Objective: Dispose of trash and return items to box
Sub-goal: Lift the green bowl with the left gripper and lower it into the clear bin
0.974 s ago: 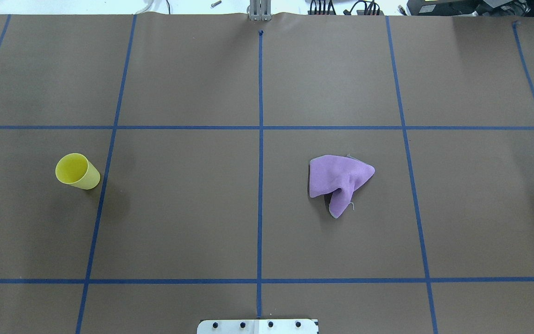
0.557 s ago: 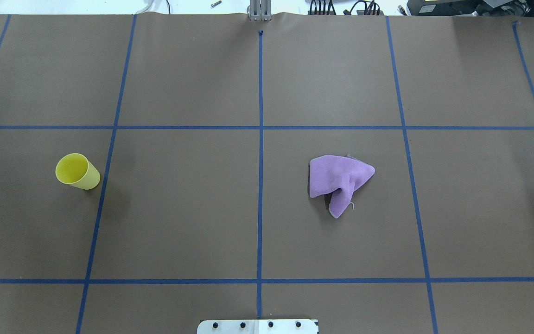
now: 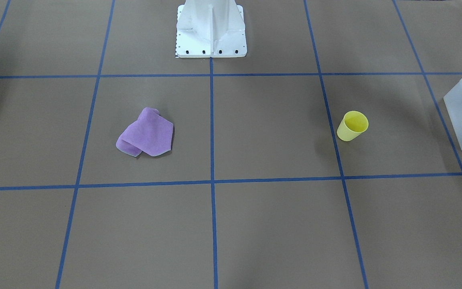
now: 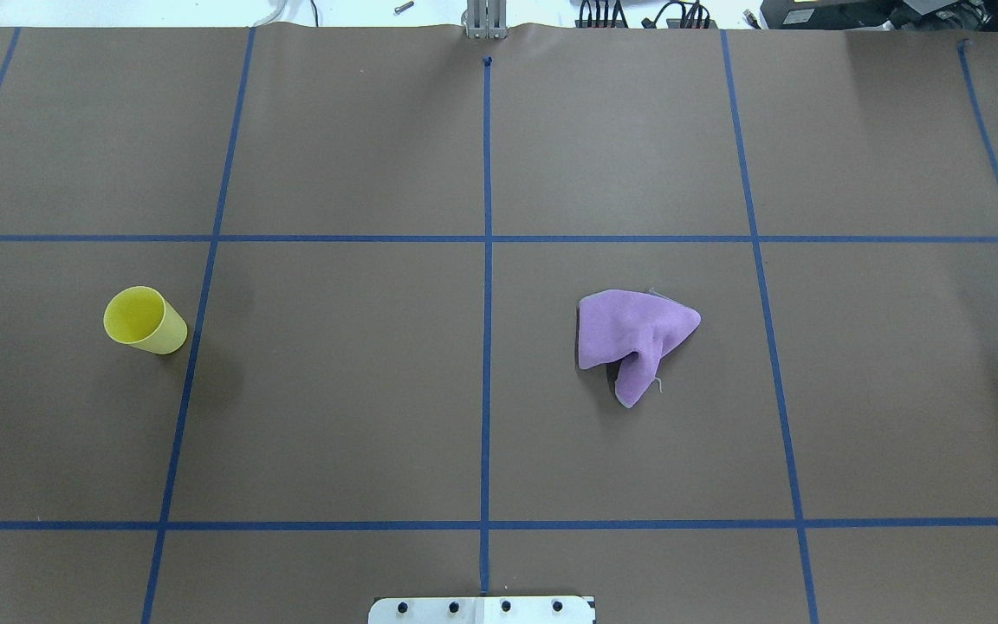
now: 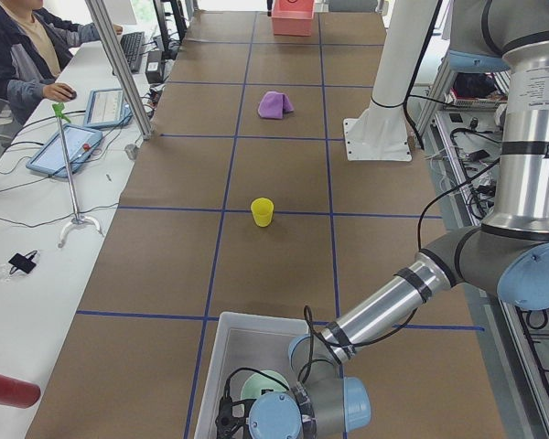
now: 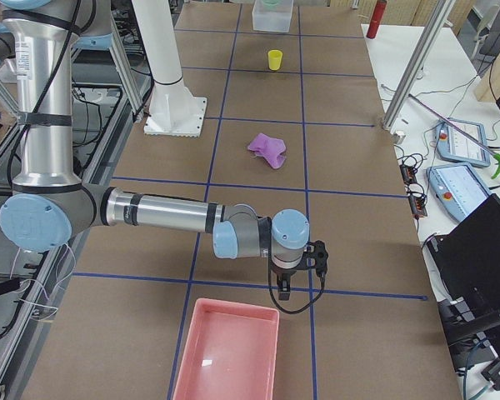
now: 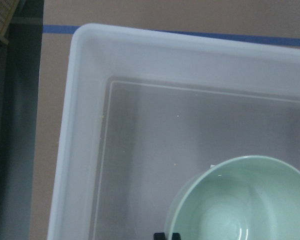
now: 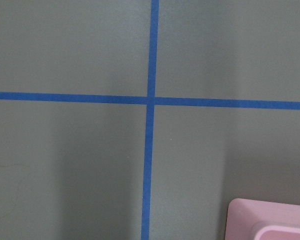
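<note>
The yellow cup (image 4: 145,320) stands upright on the table's left part, on the right in the front view (image 3: 352,125). The translucent white box (image 7: 80,125) lies under my left wrist camera, and my left gripper holds the mint-green bowl (image 7: 240,205) by its rim over it. In the exterior left view my left gripper (image 5: 229,416) hangs over the box (image 5: 221,352), closed on the bowl (image 5: 265,384). My right gripper (image 6: 282,287) hovers over the table just beyond the pink bin (image 6: 225,354); I cannot tell its state.
A crumpled purple cloth (image 4: 633,338) lies right of the centre line. The white robot base (image 3: 211,32) stands at the table's near edge. The pink bin's corner (image 8: 270,220) shows in the right wrist view. An operator (image 5: 18,46) sits at the far side desk.
</note>
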Tool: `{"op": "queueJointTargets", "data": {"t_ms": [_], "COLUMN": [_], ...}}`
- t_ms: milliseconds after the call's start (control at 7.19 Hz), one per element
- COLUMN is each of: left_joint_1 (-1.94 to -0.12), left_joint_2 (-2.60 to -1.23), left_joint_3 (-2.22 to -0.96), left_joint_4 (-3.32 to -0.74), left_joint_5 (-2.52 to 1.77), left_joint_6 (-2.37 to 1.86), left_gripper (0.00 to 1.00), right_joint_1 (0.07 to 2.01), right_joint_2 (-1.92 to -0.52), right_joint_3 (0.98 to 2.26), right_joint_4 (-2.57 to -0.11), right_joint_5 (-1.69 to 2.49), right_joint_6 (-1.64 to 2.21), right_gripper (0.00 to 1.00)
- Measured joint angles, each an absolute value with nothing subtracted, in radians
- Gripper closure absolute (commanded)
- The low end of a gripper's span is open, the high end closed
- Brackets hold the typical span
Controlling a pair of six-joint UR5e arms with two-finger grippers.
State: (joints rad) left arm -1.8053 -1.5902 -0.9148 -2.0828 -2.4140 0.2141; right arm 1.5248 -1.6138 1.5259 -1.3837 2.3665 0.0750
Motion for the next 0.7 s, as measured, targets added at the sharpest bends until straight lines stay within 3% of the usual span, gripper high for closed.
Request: {"op": "queueJointTargets", "data": {"t_ms": [696], "left_joint_1": [-1.780], "left_joint_2": [-1.619], "left_joint_3": [-0.850], "left_joint_4": [-2.116], "left_joint_5": [-2.421], "left_joint_6": [0.152], "left_gripper": [1.00], "right_joint_1": [1.525], "right_joint_2": [-1.619], "right_joint_3": [1.524], "right_joint_4": [-1.384], "right_joint_5": [2.367], "right_joint_6": [0.077], "right_gripper": [0.00]}}
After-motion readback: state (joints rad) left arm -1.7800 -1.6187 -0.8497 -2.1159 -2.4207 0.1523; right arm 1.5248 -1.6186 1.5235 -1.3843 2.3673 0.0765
